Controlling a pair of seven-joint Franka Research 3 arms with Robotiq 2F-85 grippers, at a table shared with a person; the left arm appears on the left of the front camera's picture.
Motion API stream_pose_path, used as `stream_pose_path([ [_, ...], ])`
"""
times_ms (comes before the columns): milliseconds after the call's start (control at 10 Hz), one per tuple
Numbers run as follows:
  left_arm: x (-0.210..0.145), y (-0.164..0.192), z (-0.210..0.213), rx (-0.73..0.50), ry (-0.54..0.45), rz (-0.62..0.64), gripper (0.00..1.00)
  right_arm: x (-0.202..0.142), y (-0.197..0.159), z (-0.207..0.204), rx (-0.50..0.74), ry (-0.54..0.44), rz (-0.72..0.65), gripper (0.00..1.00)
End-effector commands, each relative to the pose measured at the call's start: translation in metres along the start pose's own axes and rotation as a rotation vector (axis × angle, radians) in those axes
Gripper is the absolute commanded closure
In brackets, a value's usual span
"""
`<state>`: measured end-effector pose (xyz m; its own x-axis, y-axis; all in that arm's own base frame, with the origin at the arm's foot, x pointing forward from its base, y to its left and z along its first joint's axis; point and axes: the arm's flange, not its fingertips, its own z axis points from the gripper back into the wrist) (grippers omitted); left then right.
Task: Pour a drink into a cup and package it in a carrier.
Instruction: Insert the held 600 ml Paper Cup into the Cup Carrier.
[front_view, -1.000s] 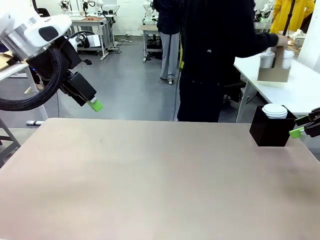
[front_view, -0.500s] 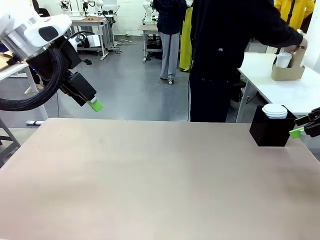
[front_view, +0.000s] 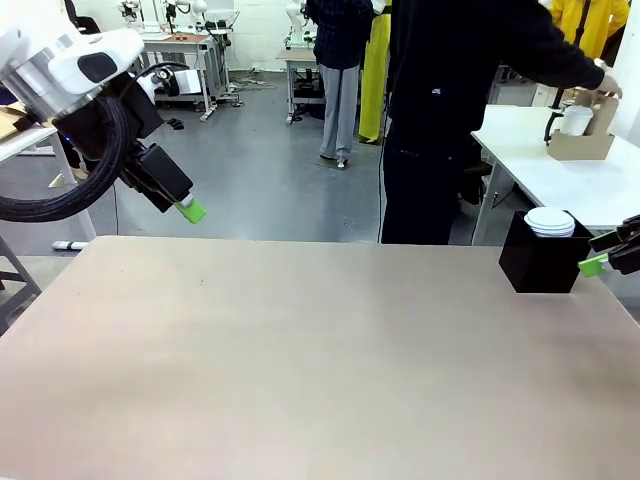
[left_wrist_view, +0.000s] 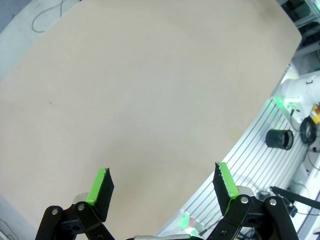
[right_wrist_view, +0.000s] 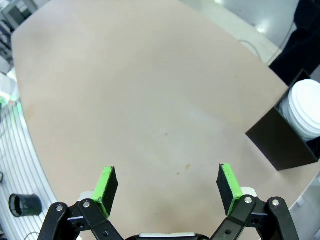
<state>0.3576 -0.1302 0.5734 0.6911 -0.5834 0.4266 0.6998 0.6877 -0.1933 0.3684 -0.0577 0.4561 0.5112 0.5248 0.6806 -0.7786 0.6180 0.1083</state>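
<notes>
We see a wide beige counter (front_view: 300, 350), bare across its middle, with grey floor behind it and white worktables and other people standing farther back. A second, white counter (front_view: 560, 190) stands at the far right, beyond ours.

At the far right edge of our counter sits a black box (front_view: 538, 262) with a stack of round white lids (front_view: 550, 222) in it. From the right wrist the box (right_wrist_view: 285, 145) shows open at the top, the white stack (right_wrist_view: 304, 107) nested inside.

On the white counter stands the brown carrier (front_view: 582, 140), with a white cup (front_view: 575, 120) in it. A person in dark clothes (front_view: 450, 110) reaches over with a hand (front_view: 603, 88) at the top of the carrier. Whether the cup holds any drink we cannot tell.

Our left gripper (front_view: 188, 209) hangs above the far left corner of the counter; in its wrist view (left_wrist_view: 162, 187) the jaws stand wide apart, holding nothing. The right gripper (front_view: 600, 258) pokes in just beside the black box, and its wrist view (right_wrist_view: 167, 187) shows the jaws spread wide and empty over bare counter.
</notes>
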Motion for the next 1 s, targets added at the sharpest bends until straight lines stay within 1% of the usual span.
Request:
stream_pose_path([
  [0,0.0007,-0.0003,0.0015,-0.001,-0.002,0.013,0.00,-0.0003,0.0029,0.0013,-0.015,0.016,-0.018,0.00],
  [900,0.0007,-0.0003,0.0015,-0.001,-0.002,0.013,0.00,-0.0003,0.0029,0.0013,-0.015,0.016,-0.018,0.00],
])
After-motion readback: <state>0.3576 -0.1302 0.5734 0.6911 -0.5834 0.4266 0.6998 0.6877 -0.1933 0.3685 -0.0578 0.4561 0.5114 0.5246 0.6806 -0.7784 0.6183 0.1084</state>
